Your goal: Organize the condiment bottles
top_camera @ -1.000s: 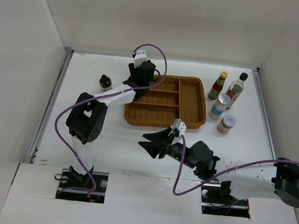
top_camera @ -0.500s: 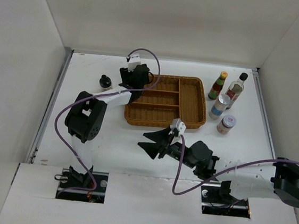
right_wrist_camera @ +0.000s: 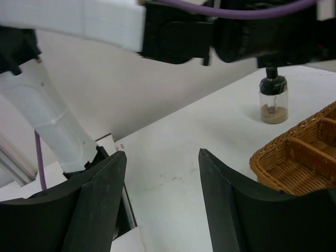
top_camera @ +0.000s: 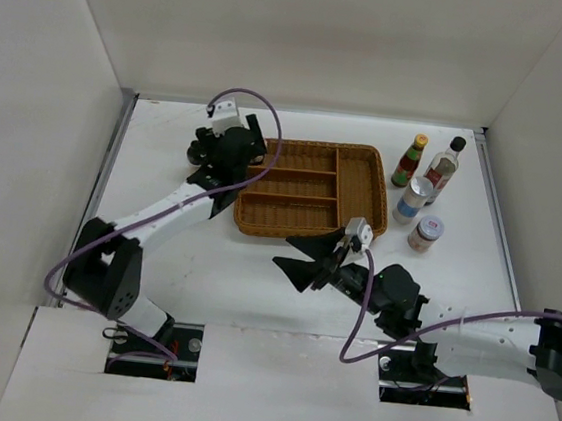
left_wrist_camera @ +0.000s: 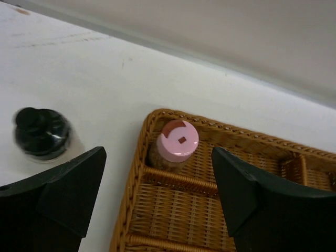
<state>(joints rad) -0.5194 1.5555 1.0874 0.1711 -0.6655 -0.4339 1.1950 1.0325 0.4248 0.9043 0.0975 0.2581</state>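
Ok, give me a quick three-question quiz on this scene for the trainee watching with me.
1. True or false: the pink-lidded jar stands inside the wicker tray.
2. How many containers stand in the group right of the tray, counting the yellow-capped bottle? A) two B) four C) six
3. Short answer: what are the left tool and the right tool holding?

Key:
1. True. It is in a corner compartment.
2. B.
3. Nothing. Both are open and empty.
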